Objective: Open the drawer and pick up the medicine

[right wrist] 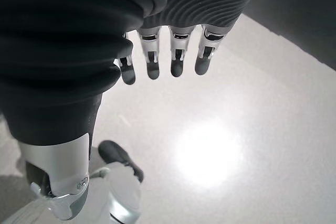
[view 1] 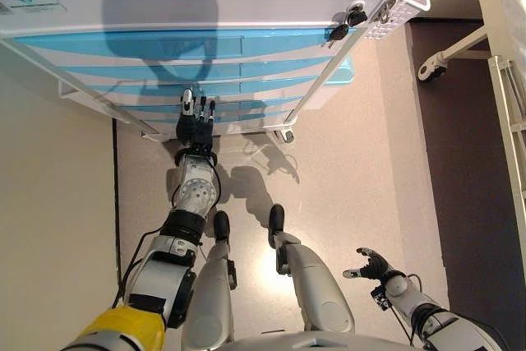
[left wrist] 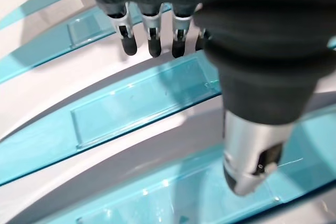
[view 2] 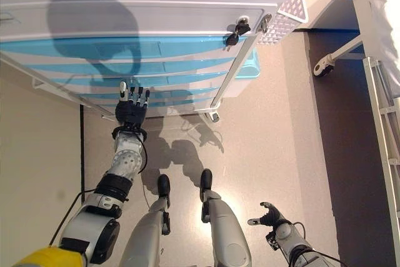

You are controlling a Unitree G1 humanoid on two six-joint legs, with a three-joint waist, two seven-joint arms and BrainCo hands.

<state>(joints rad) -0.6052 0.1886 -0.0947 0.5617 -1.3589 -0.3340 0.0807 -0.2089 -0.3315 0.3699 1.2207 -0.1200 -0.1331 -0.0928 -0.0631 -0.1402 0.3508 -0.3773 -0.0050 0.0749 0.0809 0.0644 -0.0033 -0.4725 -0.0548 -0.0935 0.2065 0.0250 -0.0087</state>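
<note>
L fingers [left wrist: 153, 38] straight, apart, tips just off a blue drawer front [left wrist: 142, 100] low on the cabinet [view 1: 205, 6]; nothing gripped. Left hand [view 1: 194, 121] at reach step; drawers all shut, medicine not visible. Next: hook the lip, pull. Right hand [view 1: 374, 267] idle, relaxed over floor [view 1: 362, 170]. Keys [view 1: 345, 22] hang at cabinet corner; bed frame [view 1: 501, 80] well apart.

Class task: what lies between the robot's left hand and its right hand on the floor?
The robot's own legs and feet, on bare floor, separate left hand at the drawer fronts from right hand, in both eye views.
</note>
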